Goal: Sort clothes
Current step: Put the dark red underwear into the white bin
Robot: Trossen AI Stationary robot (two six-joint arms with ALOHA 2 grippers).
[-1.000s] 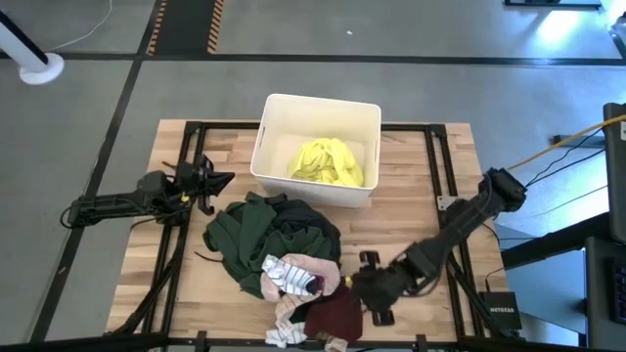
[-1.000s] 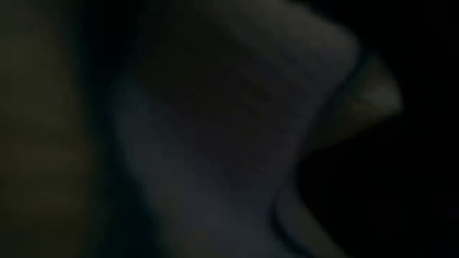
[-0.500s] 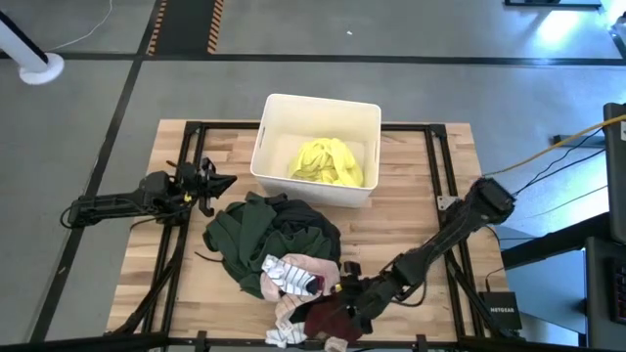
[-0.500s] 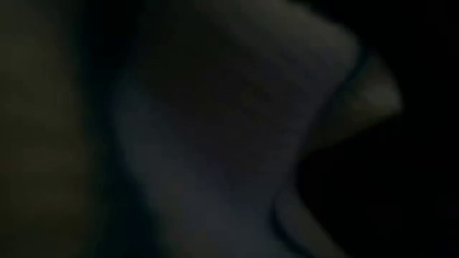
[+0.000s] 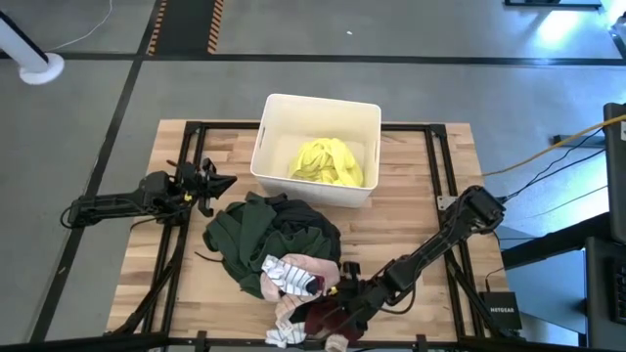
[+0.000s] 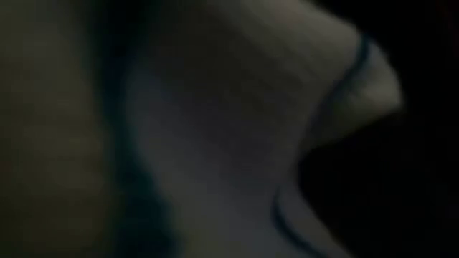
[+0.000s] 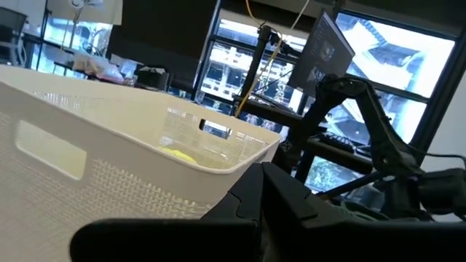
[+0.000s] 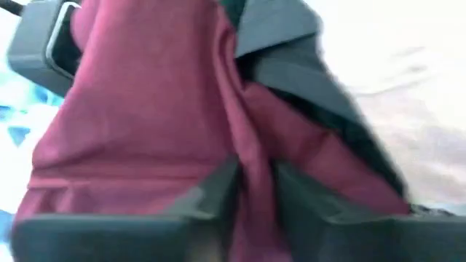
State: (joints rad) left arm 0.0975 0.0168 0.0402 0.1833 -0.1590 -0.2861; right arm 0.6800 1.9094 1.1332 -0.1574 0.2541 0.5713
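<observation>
A heap of clothes lies at the table's near middle: a dark green garment [image 5: 249, 233], a black one [image 5: 311, 227], a pale pink one [image 5: 308, 266], a striped sock [image 5: 284, 276] and a maroon garment [image 5: 323, 315] at the near edge. A neon yellow top [image 5: 328, 161] lies in the white bin [image 5: 272, 117]. My right gripper [image 5: 335, 311] is down on the maroon garment [image 8: 145, 116] and closing on it. My left gripper [image 5: 213, 186] hovers shut and empty at the table's left, beside the bin. Pale striped cloth [image 6: 215, 143] fills the low view. My right gripper is closing on a raised fold of the maroon garment [image 8: 251, 164] between its two fingers [image 8: 211, 193]. It comes in low from the table's right. The rest of the garment lies on the table and on the heap.
The white bin stands at the table's far middle. A second striped sock [image 5: 284, 335] lies at the near edge, left of the maroon garment. Bare wood shows at the table's right [image 5: 421, 215] and near left [image 5: 156, 284].
My right gripper has gone toward the table's left edge and down, from the bare wood beside the heap onto the maroon garment. The heap itself has kept its place.
</observation>
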